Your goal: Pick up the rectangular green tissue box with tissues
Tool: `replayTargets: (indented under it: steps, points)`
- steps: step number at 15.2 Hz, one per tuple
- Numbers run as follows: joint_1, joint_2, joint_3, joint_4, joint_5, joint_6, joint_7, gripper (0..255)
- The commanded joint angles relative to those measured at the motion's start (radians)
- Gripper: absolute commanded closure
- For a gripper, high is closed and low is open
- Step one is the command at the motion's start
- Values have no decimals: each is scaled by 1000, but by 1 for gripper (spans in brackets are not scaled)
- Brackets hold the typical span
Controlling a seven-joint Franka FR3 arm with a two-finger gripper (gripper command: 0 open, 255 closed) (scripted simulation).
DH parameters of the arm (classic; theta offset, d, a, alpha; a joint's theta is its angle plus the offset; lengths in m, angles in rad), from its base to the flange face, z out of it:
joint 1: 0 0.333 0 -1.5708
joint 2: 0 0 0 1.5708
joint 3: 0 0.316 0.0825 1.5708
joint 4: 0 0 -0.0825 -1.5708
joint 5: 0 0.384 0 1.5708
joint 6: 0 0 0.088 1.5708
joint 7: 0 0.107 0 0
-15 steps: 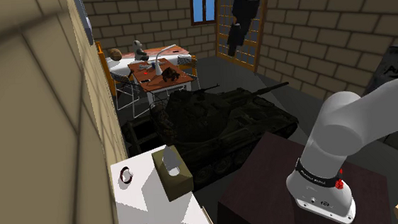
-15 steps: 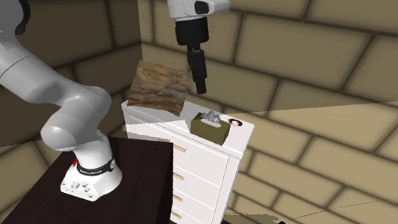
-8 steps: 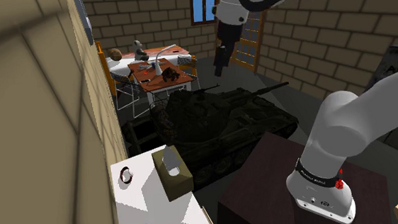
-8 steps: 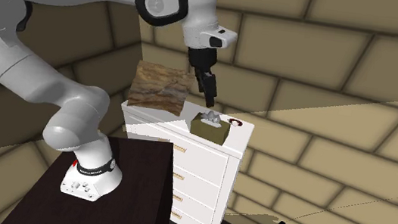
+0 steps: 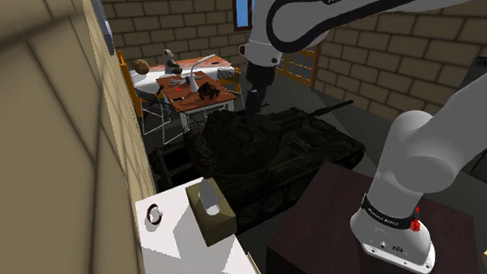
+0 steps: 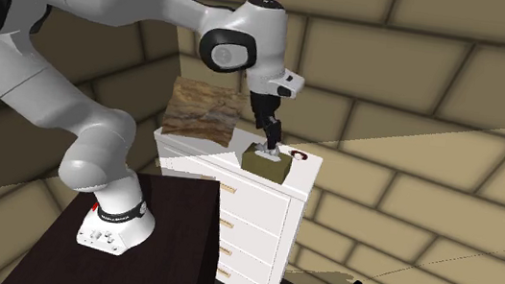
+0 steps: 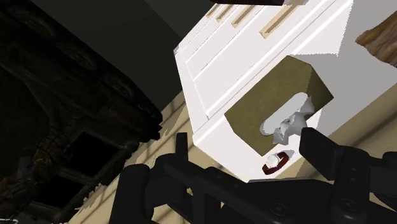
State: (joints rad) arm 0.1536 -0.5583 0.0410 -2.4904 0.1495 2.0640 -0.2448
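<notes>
The olive-green tissue box (image 5: 211,212) sits on the white dresser top (image 5: 177,245), with a white tissue sticking out of its slot. From the second exterior view, my black gripper (image 6: 270,140) hangs just above the box (image 6: 266,166), pointing down at the tissue. In the wrist view the box (image 7: 273,100) and its tissue (image 7: 289,121) lie ahead, between and beyond the two fingers. My gripper (image 7: 248,153) is open, its fingers wide apart and touching nothing. In the shoulder view the gripper (image 5: 254,101) is high above the dresser.
A small dark red ring-shaped object (image 5: 154,215) lies on the dresser beside the box. A brown slab (image 6: 203,109) rests at the dresser's back. A dark tank model (image 5: 269,152) stands on the floor beyond. The dark stand (image 5: 326,231) borders the dresser.
The arm has swung down and toward the shoulder view's left. In the second exterior view the gripper dropped from well above the dresser to just over the tissue box.
</notes>
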Motion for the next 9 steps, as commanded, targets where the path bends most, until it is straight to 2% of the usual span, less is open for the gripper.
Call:
replayTargets:
  steps: [1,9]
  points:
    - [29,38,3,-9,40,40,-18,0]
    - [153,229,16,-23,223,207,-126,0]
